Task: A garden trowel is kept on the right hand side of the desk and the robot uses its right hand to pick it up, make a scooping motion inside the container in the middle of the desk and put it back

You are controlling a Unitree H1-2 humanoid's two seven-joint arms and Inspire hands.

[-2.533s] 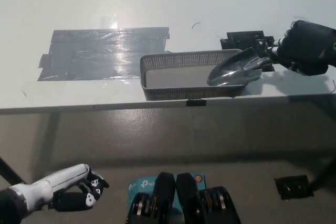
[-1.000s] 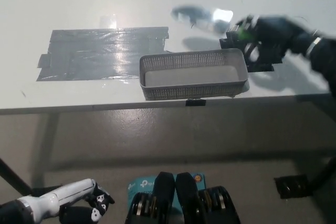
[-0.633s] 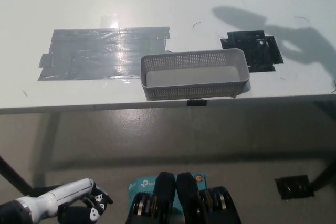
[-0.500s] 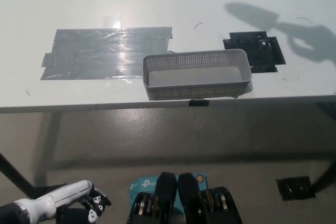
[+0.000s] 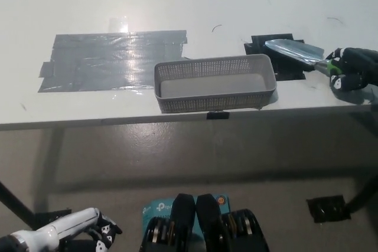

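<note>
Garden trowel (image 5: 293,50): right hand (image 5: 353,69) gripping its handle, hovering the blade over black mat (image 5: 287,70) right of mesh container (image 5: 212,102), seemingly for set-down; left hand (image 5: 94,234) idling near left.

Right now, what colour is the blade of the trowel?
The trowel's blade is shiny silver metal, as the head view shows.

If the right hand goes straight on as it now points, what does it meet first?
The way looks free: the right hand points its trowel left, beyond the container's far corner, over bare desk. Depth unclear; it might graze the rim.
</note>
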